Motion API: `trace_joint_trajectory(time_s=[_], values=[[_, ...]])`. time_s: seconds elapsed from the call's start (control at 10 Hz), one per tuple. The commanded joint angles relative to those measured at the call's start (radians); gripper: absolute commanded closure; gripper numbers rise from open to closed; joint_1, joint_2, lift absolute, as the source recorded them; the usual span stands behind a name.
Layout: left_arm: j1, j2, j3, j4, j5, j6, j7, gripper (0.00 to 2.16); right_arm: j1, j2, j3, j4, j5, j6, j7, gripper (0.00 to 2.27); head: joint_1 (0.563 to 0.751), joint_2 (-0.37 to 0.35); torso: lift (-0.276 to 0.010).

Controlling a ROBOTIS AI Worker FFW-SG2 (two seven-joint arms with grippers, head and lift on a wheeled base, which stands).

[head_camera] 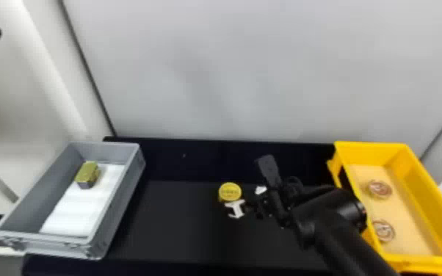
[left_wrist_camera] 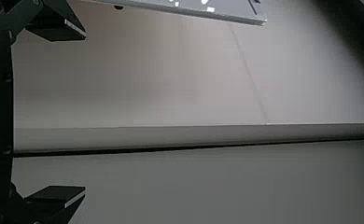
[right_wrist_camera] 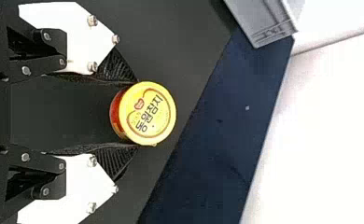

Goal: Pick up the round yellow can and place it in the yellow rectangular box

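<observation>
The step in hand, I judge, is to secure the round yellow can (right_wrist_camera: 148, 113) between the fingertips and then lift it. It is on or just above the middle of the black bench (head_camera: 180, 227), lid facing the camera; whether its base touches the surface I cannot tell. A good lift wants even pressure from both sides and a straight rise before any sideways move, as the tips bear near the rim of the lid and a low or uneven pinch could let the can roll. Next comes the carry toward the robot's right, high enough for the base to pass over the side wall of the yellow rectangular plastic box (head_camera: 372, 152). Inside, two round pale discs with reddish markings (head_camera: 379, 188) lie on the light floor, so the can is best lowered beside them (not on top, where it might tip) and let go once it sits flat.

The right hand (right_wrist_camera: 138, 114) has its black ribbed fingers set apart by the can's width, tips against opposite sides of it; it looks to be pinching the can, though how firmly I cannot say. Farther off, the left hand (left_wrist_camera: 85, 112) is spread wide with nothing between its fingers, out past the grey plastic box (head_camera: 53, 239), which holds a small yellowish block (head_camera: 87, 173) on white lining; this step asks nothing of it.
</observation>
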Motion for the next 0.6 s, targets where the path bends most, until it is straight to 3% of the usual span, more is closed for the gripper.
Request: trace_joint_trajectory(time_s=[0.0,0.5], values=[[0.004,0.003,0.004,-0.004,0.002,0.009,0.0,0.11,0.051,-0.027,-0.049,-0.209,0.031,0.084,0.002,0.65,0.694,0.054,0.0],[0.004,0.009,0.006,-0.01,-0.002,0.027,-0.002,0.11,0.163,-0.1,-0.243,-0.591,0.191,0.244,0.036,0.65,0.694,0.054,0.0]])
